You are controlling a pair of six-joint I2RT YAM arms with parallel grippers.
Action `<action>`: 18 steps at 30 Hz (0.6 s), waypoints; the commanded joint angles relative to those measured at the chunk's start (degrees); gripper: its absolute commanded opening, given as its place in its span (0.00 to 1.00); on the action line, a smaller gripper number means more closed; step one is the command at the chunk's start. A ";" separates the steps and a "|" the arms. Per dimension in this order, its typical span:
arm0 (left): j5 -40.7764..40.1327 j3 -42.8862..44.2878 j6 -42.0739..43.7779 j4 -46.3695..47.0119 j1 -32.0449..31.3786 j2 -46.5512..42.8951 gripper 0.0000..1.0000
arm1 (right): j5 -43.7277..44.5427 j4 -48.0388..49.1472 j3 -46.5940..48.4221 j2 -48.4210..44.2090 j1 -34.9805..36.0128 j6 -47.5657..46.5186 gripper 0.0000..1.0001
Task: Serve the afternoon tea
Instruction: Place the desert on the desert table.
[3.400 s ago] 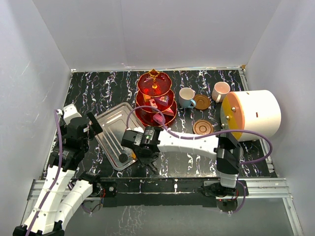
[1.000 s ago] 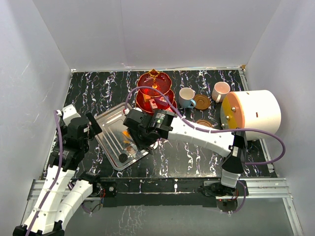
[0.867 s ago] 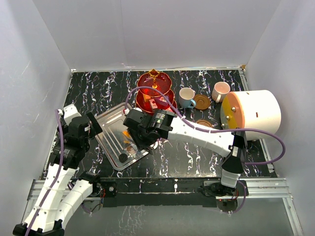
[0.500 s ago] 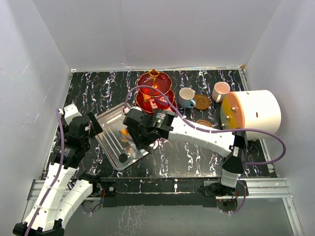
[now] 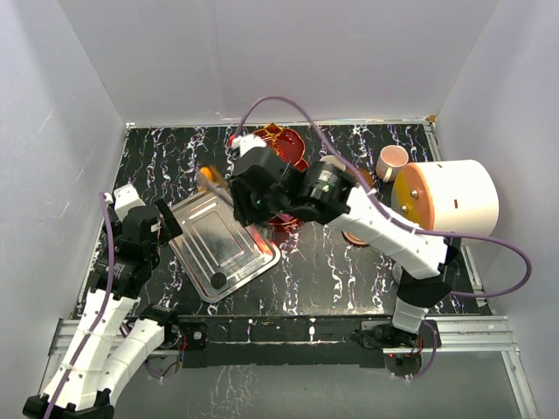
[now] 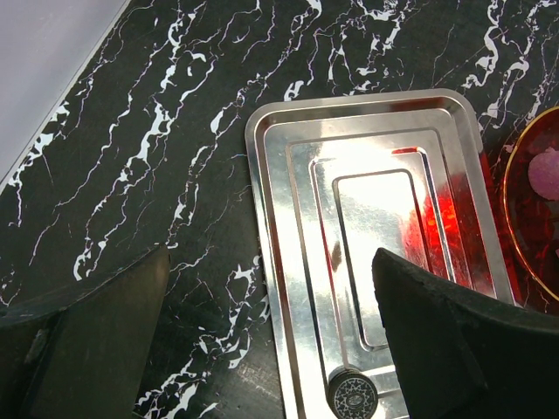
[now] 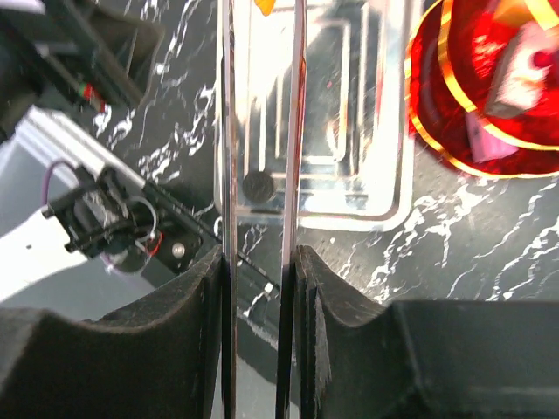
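Observation:
My right gripper (image 5: 245, 194) (image 7: 260, 262) is shut on a pair of silver tongs (image 7: 229, 157), whose two arms run between the pads. An orange sweet (image 5: 207, 174) (image 7: 265, 7) sits in the tongs' tip, raised above the far left corner of the tray. The translucent red stand (image 5: 281, 140) (image 7: 489, 83) with gold rims stands behind and right of the gripper, partly hidden by the right arm, and pink sweets lie on its tiers. A pink cup (image 5: 392, 161) stands at the back right. My left gripper (image 5: 164, 220) (image 6: 271, 349) hangs open over the tray's near left edge, holding nothing.
The silver tray (image 5: 229, 234) (image 6: 297, 262) lies left of centre with a small black round piece (image 5: 217, 280) (image 6: 352, 393) at its near end. A big white cylinder with an orange face (image 5: 450, 202) fills the right side. White walls enclose the black marble table.
The right arm has lifted off the tray and swung back toward the stand. It carries the orange sweet in the tongs, so the tray now holds only the black piece. The left arm is still.

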 commanded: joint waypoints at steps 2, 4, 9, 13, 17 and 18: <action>0.10 1.29 0.74 0.74 -0.17 -0.47 0.99 | 6.67 -0.30 4.88 -4.74 -6.85 -2.09 0.20; 0.18 1.30 0.82 0.87 -0.17 -0.43 0.99 | 8.44 -0.38 4.72 -5.57 -8.88 -2.61 0.20; 0.45 1.35 0.94 0.83 -0.18 -0.04 0.99 | 8.60 -0.69 3.94 -5.89 -13.61 -4.30 0.21; 0.41 1.27 0.92 0.91 -0.20 -0.62 0.99 | 7.02 -1.14 2.76 -4.64 -15.92 -5.56 0.20; 0.07 1.25 0.88 0.82 -0.19 -0.91 0.99 | 6.94 -1.33 2.56 -2.92 -16.85 -6.72 0.22; -0.05 1.28 0.84 0.69 -0.17 -0.91 0.99 | 6.80 -1.39 2.47 -2.41 -16.96 -7.17 0.22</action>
